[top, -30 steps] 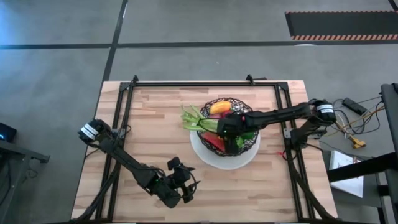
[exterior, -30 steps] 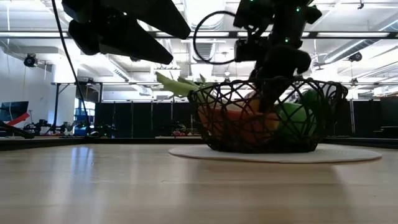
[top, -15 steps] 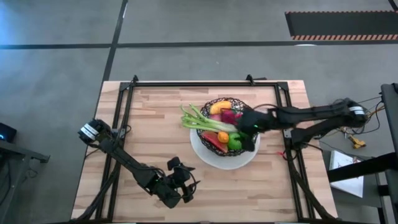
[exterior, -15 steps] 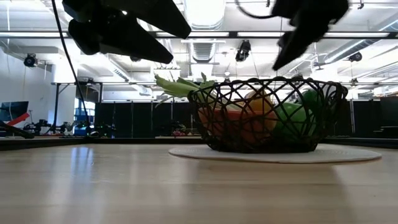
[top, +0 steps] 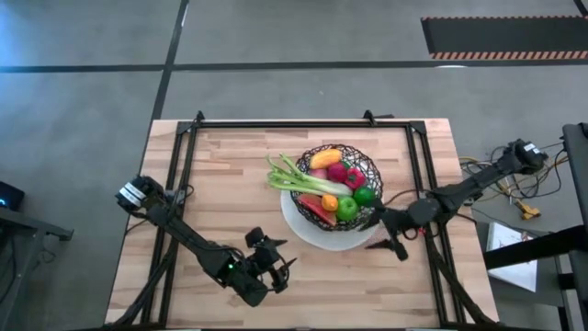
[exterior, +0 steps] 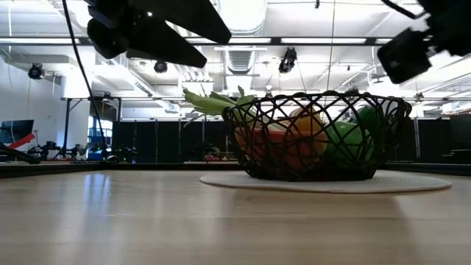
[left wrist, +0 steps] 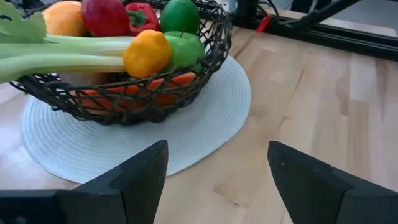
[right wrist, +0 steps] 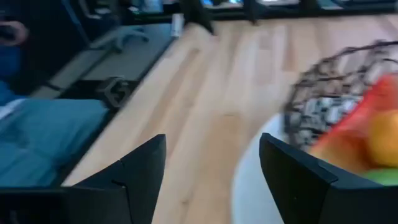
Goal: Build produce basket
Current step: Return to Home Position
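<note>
The right pincer (top: 382, 234) has drawn back from above the round black wire-mesh basket (top: 342, 150) to just right of it, fingers apart and empty. The toy produce (top: 338, 184) lies heaped in the basket, so filling looks finished. The left pincer (top: 278, 255), also apart, waits well clear. The pale wooden plank table (top: 230, 184) stands on a grey floor, with bright ceiling lights beyond.

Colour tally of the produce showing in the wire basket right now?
Green: 3 (celery, lime, apple)
Red: 3 (red round fruit, pepper, red slice low in the pile)
Orange/yellow: 2 (orange fruit, yellow fruit)
Pinkish: 1 (round item by the celery)
Total: 9 showing; more may be buried.
</note>
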Controlling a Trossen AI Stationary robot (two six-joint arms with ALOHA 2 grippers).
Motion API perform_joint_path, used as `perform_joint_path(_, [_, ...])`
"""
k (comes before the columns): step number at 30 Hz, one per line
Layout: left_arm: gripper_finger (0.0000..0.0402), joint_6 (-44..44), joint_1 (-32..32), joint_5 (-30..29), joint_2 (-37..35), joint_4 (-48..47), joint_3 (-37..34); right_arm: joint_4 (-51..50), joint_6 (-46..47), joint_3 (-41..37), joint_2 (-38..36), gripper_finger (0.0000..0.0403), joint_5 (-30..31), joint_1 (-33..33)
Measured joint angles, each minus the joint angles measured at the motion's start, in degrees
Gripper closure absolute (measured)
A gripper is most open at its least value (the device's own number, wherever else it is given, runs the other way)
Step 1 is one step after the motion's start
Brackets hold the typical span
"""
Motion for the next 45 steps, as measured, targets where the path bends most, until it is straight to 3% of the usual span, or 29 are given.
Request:
perform_joint_path(5, [0.0157,0.27,1.81,-0.07,0.00,0.77,-0.93,15.16,-3.07,-7.59,0.87,0.0175,0.19,5.08])
perform_joint_path(10, [0.0231,3.09,4.52,4.49,0.07,12.22,-7.12,33.57,-4.90,-16.42,1.55,0.0210,1.48,6.48])
perform_joint_path(16, [0.0370,13.34,10.10,12.41,-3.28,27.83,-14.92,32.32,-6.88,-16.55,-0.04,0.0302,1.46,4.08])
perform_joint_path(18, [0.0392,15.16,12.52,12.53,-6.74,28.84,-16.97,31.88,-8.43,-16.57,-1.59,0.0335,1.49,1.91])
perform_joint_path(22, [0.0393,20.87,17.10,17.31,-16.25,28.70,-22.16,27.98,-9.96,-16.57,-6.28,0.0387,1.34,-4.55])
perform_joint_path(30, [0.0401,25.16,21.80,18.34,-41.59,28.57,-36.98,11.93,-7.42,-16.62,-23.88,0.0394,-7.81,-15.34])
perform_joint_path(38, [0.0401,24.94,26.29,25.45,-64.87,28.67,-51.68,-1.44,-6.77,-16.62,-39.25,0.0394,-10.78,-16.10])
perform_joint_path(45, [0.0401,26.99,30.91,35.47,-79.37,28.51,-60.34,-3.92,-9.05,-16.75,-40.13,0.0394,-17.77,-16.10])
